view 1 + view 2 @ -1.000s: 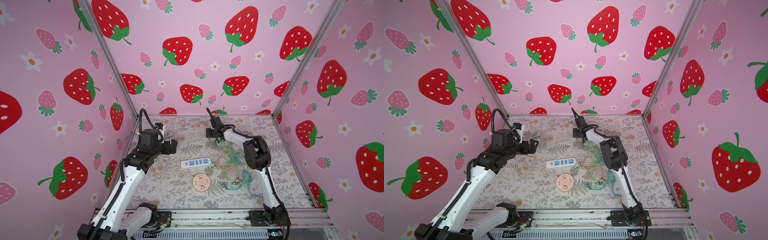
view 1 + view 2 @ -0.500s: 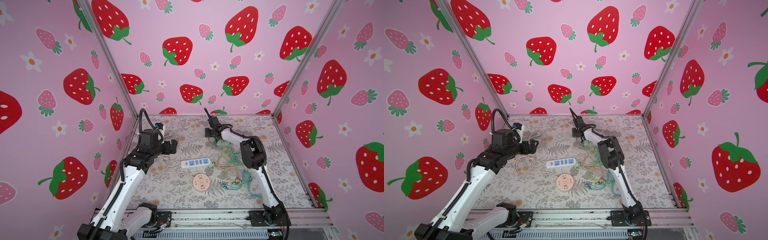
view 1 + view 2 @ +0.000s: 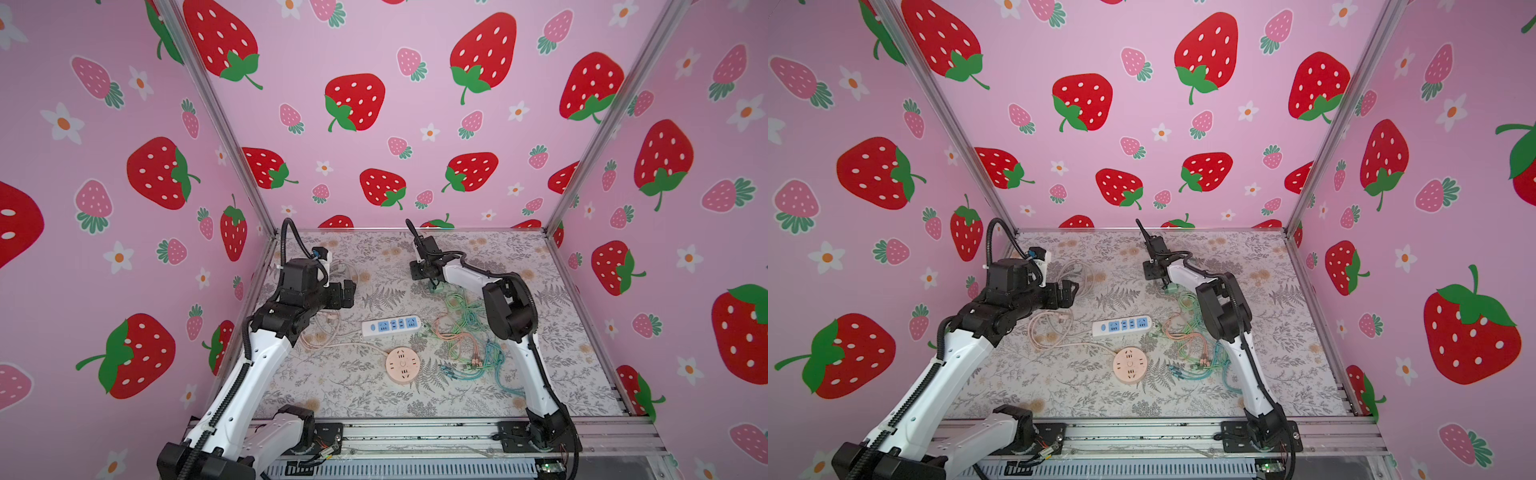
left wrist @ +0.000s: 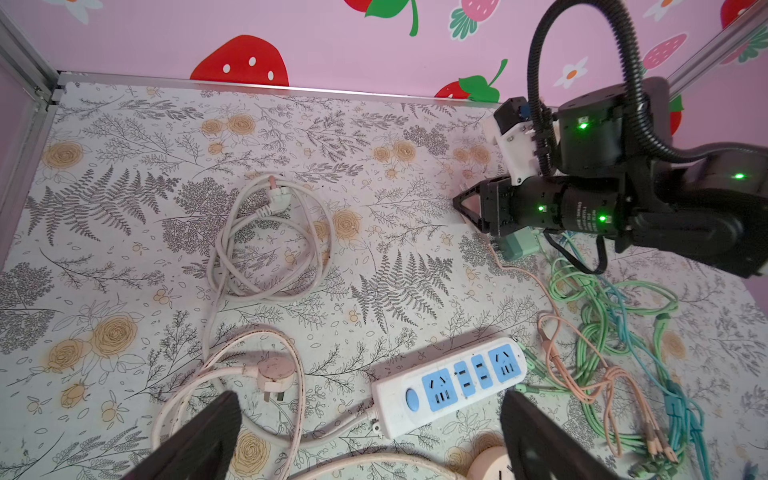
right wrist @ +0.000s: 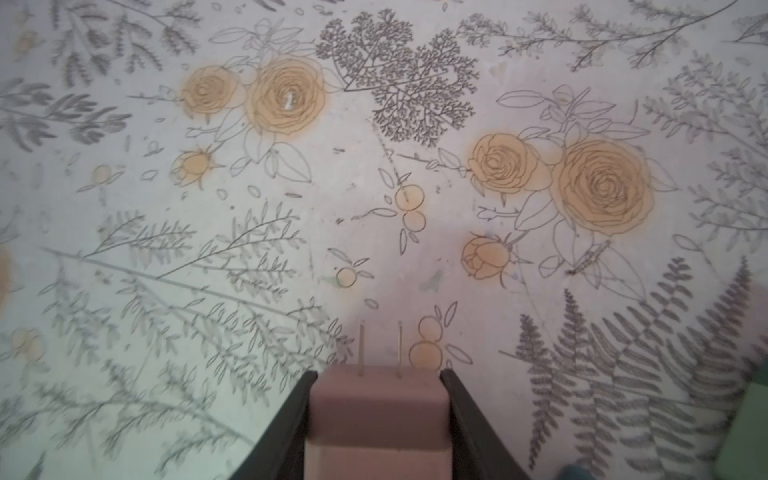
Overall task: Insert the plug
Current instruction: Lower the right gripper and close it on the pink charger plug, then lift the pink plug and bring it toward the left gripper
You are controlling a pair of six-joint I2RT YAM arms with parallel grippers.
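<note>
**Plug [image 5: 376, 415] clamped in right gripper [image 5: 378, 374], well apart from the power strip [image 3: 390, 326]**

We see the right gripper's two dark fingers [image 5: 291, 415] pressed against both sides of the plug. It is a blocky, pale pink body, and its two thin flat prongs stick out ahead of the fingertips over the floral table [image 5: 166, 208]. The claw is closed on it. From this close view we cannot tell whether the plug is clear of the table surface.

In both top views the right gripper sits toward the far middle of the table. The white power strip, with its blue sockets facing up, lies nearer the robot bases and well apart from the plug. A round peach socket block [image 3: 401, 365] lies just in front of the strip.

A green adapter [image 4: 519, 245] lies just beside the right gripper. From there a tangle of green, peach and teal cables [image 3: 465, 332] spreads between the strip and the right arm.

The left gripper [image 3: 348, 293] hovers over the left side of the table with its fingers spread wide apart. In its wrist view we see a coiled white cord [image 4: 270, 232] lying on the table with its plug end on top of the coil. Near the strip's switch end, a round wall plug [image 4: 272, 370] on a looped cord also rests on the table.
</note>
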